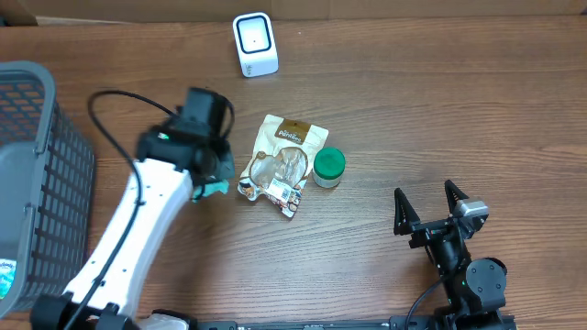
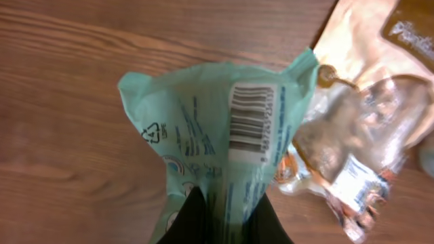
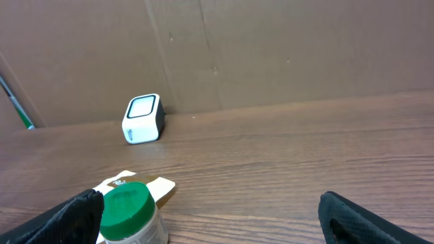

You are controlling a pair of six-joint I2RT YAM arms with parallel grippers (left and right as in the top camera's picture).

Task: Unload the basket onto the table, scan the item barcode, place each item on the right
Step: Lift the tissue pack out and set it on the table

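Our left jaws are pinched tight on the near end of a mint packet [image 2: 203,135]. The packet fans out ahead of them, with its barcode [image 2: 251,118] turned toward the wrist camera just beyond the tips. From overhead only a teal corner of it shows beside the jaws. Just past the packet's far side lies a bag [image 2: 359,135]; we cannot tell whether the two touch. A jar [image 1: 328,167] with a green lid sits just beside the bag, further from these jaws.

The scanner [image 1: 255,44] stands well ahead of the left jaws, near the back edge of the counter [image 1: 459,110], with bare wood between. A basket [image 1: 37,183] sits well off to their other side, cut off by the frame.

Our right jaws stand spread wide with nothing between them, well apart from everything. The jar is ahead of them to the left, partly cut off in their wrist view, and the scanner is further ahead. The packet's small print is too blurred to read.
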